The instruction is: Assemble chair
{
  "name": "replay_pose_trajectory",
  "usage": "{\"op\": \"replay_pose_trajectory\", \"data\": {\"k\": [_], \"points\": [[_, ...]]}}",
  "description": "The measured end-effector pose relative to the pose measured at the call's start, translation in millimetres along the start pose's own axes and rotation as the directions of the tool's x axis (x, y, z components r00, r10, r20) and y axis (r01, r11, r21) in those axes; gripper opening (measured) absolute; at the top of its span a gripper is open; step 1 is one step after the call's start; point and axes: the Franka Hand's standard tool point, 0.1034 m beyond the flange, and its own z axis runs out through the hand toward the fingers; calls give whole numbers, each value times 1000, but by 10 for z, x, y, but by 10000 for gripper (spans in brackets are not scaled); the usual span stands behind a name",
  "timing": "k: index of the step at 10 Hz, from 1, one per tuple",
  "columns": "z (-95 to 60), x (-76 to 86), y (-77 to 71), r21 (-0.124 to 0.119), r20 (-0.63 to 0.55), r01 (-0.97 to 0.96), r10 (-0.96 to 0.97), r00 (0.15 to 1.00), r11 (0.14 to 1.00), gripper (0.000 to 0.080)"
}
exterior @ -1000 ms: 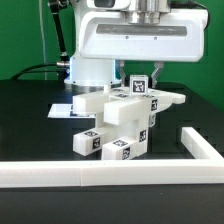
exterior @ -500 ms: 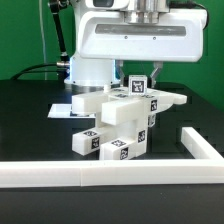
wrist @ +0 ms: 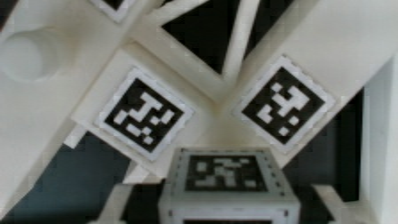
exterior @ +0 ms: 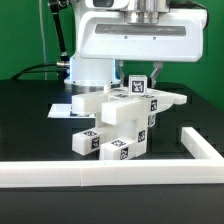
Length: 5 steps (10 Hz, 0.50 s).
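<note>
Big black table (exterior: 30, 140), border rail (exterior: 110, 172) running from 6 round to 3 o'clock, and the chair (exterior: 120, 125) sits mid-table as one blocky stack, so I'd guess most parts are joined. The gripper (exterior: 141, 70) hangs at its 12 o'clock, right by the small tagged cube (exterior: 138, 84) on top. The jaws are clamping it. That cube looks like the step left.

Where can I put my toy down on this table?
On the bare black table between the chair and the border rail, at the exterior view's left. A narrower strip lies at the chair's other side. The middle is crowded.
</note>
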Motion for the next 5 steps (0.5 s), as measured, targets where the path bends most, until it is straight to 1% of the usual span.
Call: {"op": "replay_pose_trajectory", "data": {"k": [2, 5], "points": [[0, 0, -1, 0, 0, -9, 9, 1000, 1000, 287], [-1, 0, -7, 2, 0, -218, 218, 976, 976, 287]]}}
